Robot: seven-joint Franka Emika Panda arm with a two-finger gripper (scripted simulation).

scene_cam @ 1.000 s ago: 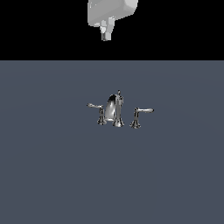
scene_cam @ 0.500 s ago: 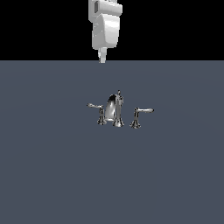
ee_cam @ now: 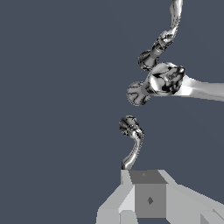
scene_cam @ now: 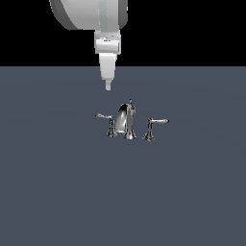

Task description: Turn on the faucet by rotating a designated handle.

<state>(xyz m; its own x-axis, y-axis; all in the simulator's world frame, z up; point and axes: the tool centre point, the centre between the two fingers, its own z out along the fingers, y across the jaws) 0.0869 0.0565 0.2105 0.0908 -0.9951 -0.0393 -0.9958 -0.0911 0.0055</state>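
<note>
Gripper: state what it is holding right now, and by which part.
Nothing. The gripper hangs in the air above the handle of the faucet, touching neither.

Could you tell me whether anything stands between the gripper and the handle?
Nothing visible does. The gripper hangs above the handle, apart from it, with only open space between; the spout stands beside the handle, off that path.

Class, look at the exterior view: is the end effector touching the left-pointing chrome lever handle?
No: the white end effector hangs above the left-pointing chrome lever handle, with bare grey surface showing between them.
</note>
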